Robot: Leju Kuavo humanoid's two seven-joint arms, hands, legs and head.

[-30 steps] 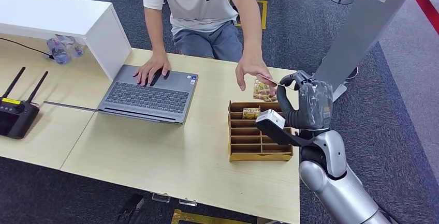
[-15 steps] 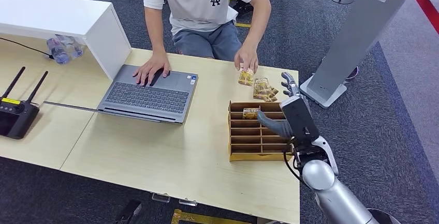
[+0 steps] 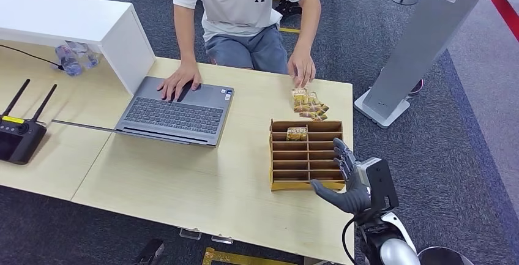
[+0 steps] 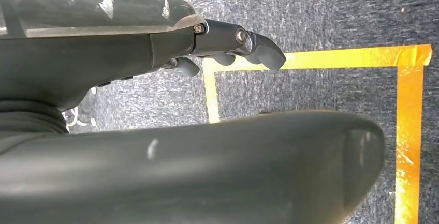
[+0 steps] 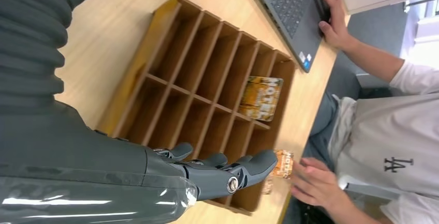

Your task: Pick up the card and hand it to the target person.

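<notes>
Right hand (image 3: 349, 182): I read it as empty, fingers spread, palm low at the 5 o'clock corner of the rack (image 3: 278, 167), well back from where it pinched a card up at the person's reach one second ago. Half a second ago the person's hand (image 3: 302, 69) was setting that card on the table; now it rests on the stack of cards (image 3: 309, 104) at 12 o'clock of the rack. I judge the handover done and the arm retracting. The cards are small, orange-brown and printed, fanned flat on the table (image 3: 202, 173). One more card (image 5: 261, 98) stands in a far compartment of the rack. Left hand (image 4: 228, 48): hanging over carpet, fingers loosely curled, holding nothing.
</notes>
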